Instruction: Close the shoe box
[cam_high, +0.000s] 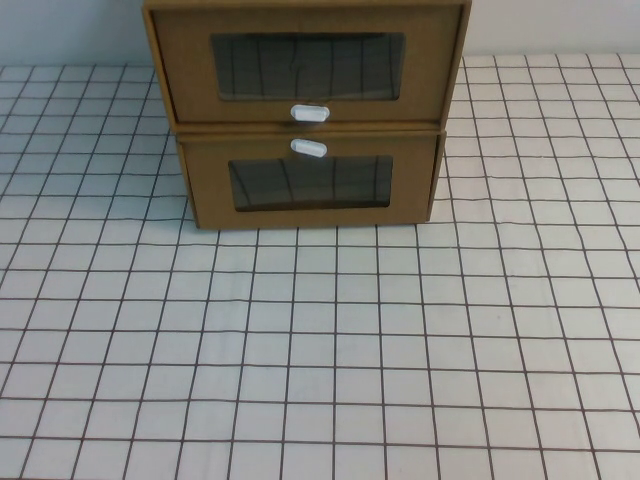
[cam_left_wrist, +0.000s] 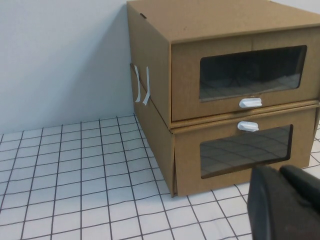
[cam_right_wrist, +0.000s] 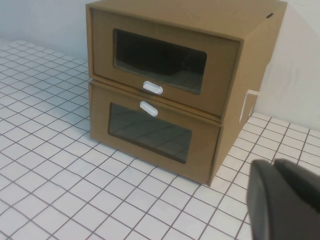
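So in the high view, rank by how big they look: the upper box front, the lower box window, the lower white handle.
1. Upper box front
2. Lower box window
3. Lower white handle

Neither pincer shows in this view.

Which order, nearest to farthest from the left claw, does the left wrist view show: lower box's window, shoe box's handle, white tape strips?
From the left claw, low in front of the lower box:
1. Lower box's window, front face, bottom.
2. Shoe box's handle, front face, upper drawer.
3. White tape strips, side wall, far back.
The right claw sits off the lower box's right front corner.
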